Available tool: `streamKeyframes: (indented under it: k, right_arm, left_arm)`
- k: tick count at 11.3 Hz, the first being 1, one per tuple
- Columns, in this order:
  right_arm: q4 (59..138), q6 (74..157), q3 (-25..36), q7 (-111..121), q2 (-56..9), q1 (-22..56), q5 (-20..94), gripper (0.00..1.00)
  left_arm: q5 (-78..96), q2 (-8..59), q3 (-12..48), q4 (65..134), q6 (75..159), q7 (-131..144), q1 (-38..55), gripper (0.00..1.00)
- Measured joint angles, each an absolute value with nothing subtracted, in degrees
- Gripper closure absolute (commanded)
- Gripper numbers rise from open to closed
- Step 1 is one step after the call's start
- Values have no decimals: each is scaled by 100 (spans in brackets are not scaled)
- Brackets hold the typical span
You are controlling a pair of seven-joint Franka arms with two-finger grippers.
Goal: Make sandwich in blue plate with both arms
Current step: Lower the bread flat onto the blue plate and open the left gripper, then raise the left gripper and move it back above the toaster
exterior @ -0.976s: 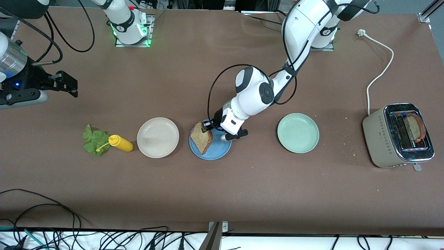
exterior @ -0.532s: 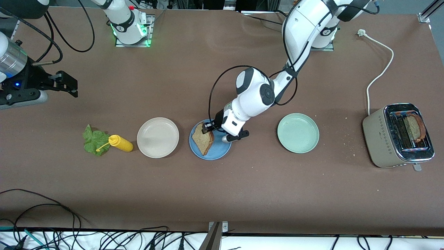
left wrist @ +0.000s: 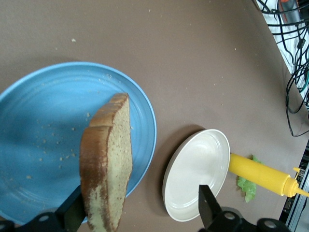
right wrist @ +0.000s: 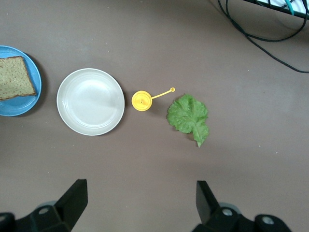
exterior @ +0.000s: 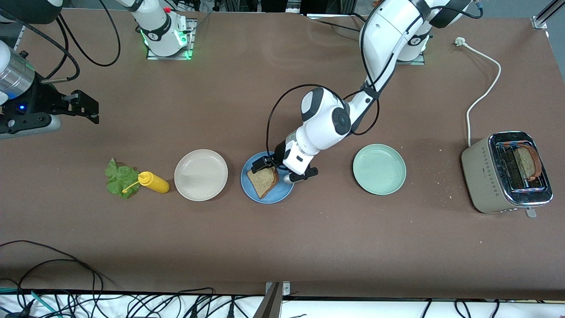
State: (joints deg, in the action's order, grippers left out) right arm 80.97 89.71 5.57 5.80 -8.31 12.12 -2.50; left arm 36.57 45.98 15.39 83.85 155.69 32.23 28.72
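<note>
A brown bread slice stands tilted on the blue plate, a little nearer the front camera than the plate's middle. My left gripper hangs low over that plate, open. In the left wrist view the bread slice leans against one finger, with the blue plate under it and the left gripper spread wide. The lettuce leaf lies on the table toward the right arm's end. My right gripper waits open, high over that end. A second bread slice stands in the toaster.
A yellow mustard bottle lies beside the lettuce, then a beige plate, between lettuce and blue plate. A pale green plate sits toward the left arm's end, before the toaster. The toaster's white cord runs toward the robots' bases.
My left gripper has gone from shut to open and let go of the bread. The slice still stands tilted on the blue plate, against one finger.
</note>
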Motion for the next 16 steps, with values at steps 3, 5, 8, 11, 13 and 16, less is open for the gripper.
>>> streamKeyframes:
  k: [3,5,8,11,13,16]
  right_arm:
    - [8097,8971,562,580,-831,1206,-250,0]
    - [8097,8971,572,580,-831,1202,-250,0]
    - [8097,8971,575,580,-831,1202,-250,0]
    - [8097,8971,575,580,-831,1202,-250,0]
    - [8097,8971,576,580,-831,1202,-250,0]
    - [8097,8971,576,580,-831,1202,-250,0]
  left_arm:
    - [3525,4617,1417,8388,15554,3220,2870,0]
    - [3034,4633,1394,8406,15455,3228,2870,0]
    - [2267,4642,1255,8419,14957,3264,2876,0]
    - [1301,4643,1236,8415,14595,3852,2879,0]
    - [1133,4642,1234,8409,14478,3998,2879,0]
    - [1133,4521,1208,8304,14114,4067,2864,0]
